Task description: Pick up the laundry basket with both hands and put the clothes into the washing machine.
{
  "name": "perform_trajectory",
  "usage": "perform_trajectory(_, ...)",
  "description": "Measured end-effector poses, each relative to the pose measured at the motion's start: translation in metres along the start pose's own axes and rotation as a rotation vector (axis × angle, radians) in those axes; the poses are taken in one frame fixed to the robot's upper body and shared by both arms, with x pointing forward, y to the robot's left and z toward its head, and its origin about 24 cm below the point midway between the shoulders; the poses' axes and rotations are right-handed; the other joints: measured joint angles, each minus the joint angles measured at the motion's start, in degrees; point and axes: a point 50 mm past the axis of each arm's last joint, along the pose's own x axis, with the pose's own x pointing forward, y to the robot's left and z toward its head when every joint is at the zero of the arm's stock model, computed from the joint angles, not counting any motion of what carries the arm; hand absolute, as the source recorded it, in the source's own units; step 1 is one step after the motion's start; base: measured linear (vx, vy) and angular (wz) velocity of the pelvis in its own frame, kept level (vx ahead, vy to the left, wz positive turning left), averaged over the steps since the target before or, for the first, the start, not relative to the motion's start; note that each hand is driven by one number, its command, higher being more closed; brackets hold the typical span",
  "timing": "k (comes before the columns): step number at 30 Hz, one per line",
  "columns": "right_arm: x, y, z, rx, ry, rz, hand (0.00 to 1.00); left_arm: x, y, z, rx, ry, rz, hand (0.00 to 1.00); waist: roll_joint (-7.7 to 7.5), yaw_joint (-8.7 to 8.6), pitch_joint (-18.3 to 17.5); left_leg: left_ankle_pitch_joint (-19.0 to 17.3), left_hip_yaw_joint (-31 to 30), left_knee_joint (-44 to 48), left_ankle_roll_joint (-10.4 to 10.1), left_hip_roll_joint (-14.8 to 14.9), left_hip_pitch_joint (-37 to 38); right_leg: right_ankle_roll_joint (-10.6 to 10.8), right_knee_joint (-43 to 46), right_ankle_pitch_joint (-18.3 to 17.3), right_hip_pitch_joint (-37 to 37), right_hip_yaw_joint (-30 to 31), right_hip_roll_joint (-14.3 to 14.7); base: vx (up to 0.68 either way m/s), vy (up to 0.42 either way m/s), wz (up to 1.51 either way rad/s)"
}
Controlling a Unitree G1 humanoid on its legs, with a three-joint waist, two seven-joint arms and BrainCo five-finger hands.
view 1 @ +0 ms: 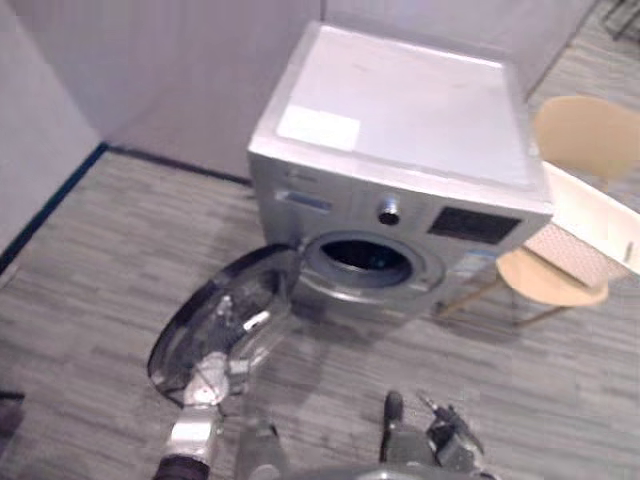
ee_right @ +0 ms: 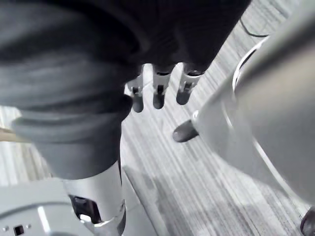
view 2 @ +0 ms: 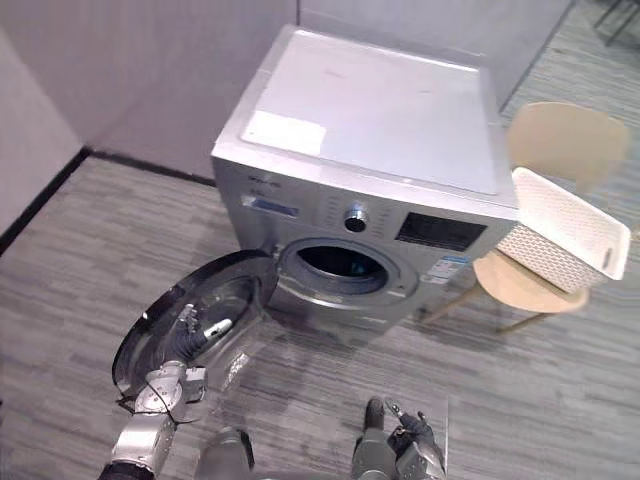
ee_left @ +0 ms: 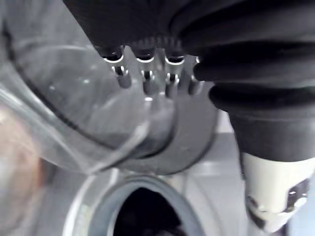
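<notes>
Door's wide open on the washing machine (view 2: 370, 110). The glass door (view 2: 205, 300) is swung out to the left, which leaves the drum mouth (view 2: 335, 262) clear for loading. Your left hand (view 2: 165, 385) is down at the door's lower rim; whether it grips the rim or only presses it, you cannot tell from here. Your right hand (view 2: 408, 447) hangs low in front of the machine, fingers (ee_right: 158, 96) loose and empty. The laundry basket (view 2: 560, 225) sits well apart on the right, tilted on a beige chair (view 2: 565, 140) and propped against its back — neither hand is near it. The pickup looks not yet begun; you'll need both hands free for it.
</notes>
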Motion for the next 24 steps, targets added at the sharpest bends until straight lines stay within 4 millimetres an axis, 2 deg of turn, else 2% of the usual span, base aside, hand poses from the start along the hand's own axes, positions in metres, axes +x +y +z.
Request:
perform_trajectory(1,0.000,-0.004,-0.001,-0.001,-0.002,-0.007,0.00,-0.001,-0.004,0.005,-0.019,-0.027,-0.004,0.00,0.16,-0.08,-0.3,0.0,0.1,-0.7,-0.1,-0.3,0.4,0.9,-1.8,1.0,0.5,-0.8,-0.1,0.00,0.100,-0.26)
perform_trajectory(2,0.000,-0.012,0.001,-0.002,-0.014,-0.026,0.00,-0.003,-0.008,0.010,-0.052,-0.054,-0.003,0.00,2.03,0.33,-1.9,0.6,0.3,-3.6,0.5,0.0,0.2,1.5,-11.1,4.3,3.9,-1.4,1.1,0.03,-0.009,-0.24)
perform_trajectory(3,0.000,-0.015,-0.001,0.008,-0.006,-0.038,0.00,-0.003,-0.003,0.016,-0.091,-0.082,0.032,0.00,2.11,0.25,-1.9,3.5,2.1,-7.3,0.4,-0.4,1.7,-0.5,-6.5,-0.7,4.4,-0.9,1.3,0.03,-0.034,-0.12)
perform_trajectory(4,-0.001,-0.016,-0.003,0.006,0.003,-0.042,0.00,-0.001,0.000,0.020,-0.097,-0.098,0.052,0.00,1.74,0.17,-2.0,4.8,2.2,-8.6,0.1,-1.5,2.6,-1.5,-5.4,-2.6,5.1,-1.1,1.4,0.08,-0.031,-0.17)
perform_trajectory(5,-0.002,-0.019,-0.007,-0.001,0.014,-0.050,0.00,0.000,0.004,0.026,-0.120,-0.122,0.097,0.00,1.03,0.65,-2.1,5.9,3.0,-10.0,-0.3,-2.4,3.4,-2.5,-10.6,-2.2,7.1,-1.4,1.6,0.05,-0.005,-0.18)
perform_trajectory(7,-0.002,-0.018,-0.007,-0.001,0.013,-0.047,0.00,0.003,0.011,0.035,-0.136,-0.158,0.149,0.00,0.60,1.50,-2.2,7.7,3.8,-12.3,-0.5,-3.0,3.9,-3.5,-17.2,-1.3,9.5,-1.1,1.8,0.03,-0.063,-0.14)
perform_trajectory(8,-0.001,-0.018,-0.005,0.009,0.010,-0.050,0.00,0.005,0.012,0.038,-0.142,-0.169,0.175,0.00,0.29,1.35,-2.0,9.5,4.1,-15.1,-0.8,-3.5,5.5,-3.9,-20.4,-0.8,11.5,-1.3,2.0,-0.01,-0.098,0.01)
perform_trajectory(11,-0.001,-0.023,-0.005,0.030,0.007,-0.067,0.00,0.002,0.012,0.037,-0.152,-0.169,0.196,0.00,0.13,1.28,-1.8,12.1,4.1,-19.9,-1.7,-3.2,10.5,-4.7,-22.2,0.0,15.2,-2.0,3.1,-0.05,-0.088,0.03)
perform_trajectory(15,-0.001,-0.031,-0.002,0.052,-0.006,-0.091,0.00,0.001,0.015,0.043,-0.166,-0.201,0.222,0.00,-0.19,0.76,-1.7,14.5,3.4,-24.1,-1.7,-3.8,13.2,-5.2,-23.2,0.4,16.8,-2.5,3.3,-0.12,-0.027,0.09)
perform_trajectory(17,-0.003,-0.037,-0.008,0.051,0.009,-0.104,0.00,-0.002,0.030,0.040,-0.166,-0.197,0.292,0.00,-0.34,0.03,-1.6,15.7,2.9,-26.2,-1.2,-4.6,13.8,-5.2,-23.5,0.6,16.8,-2.6,2.9,-0.13,0.019,0.09)
perform_trajectory(24,-0.010,-0.058,-0.025,0.078,0.057,-0.149,0.00,-0.007,0.063,0.033,-0.107,-0.171,0.438,0.00,-0.27,-0.16,-1.1,17.0,2.6,-29.5,-1.0,-6.1,12.8,-5.0,-25.3,0.8,15.2,-3.0,2.1,-0.04,0.022,0.05)
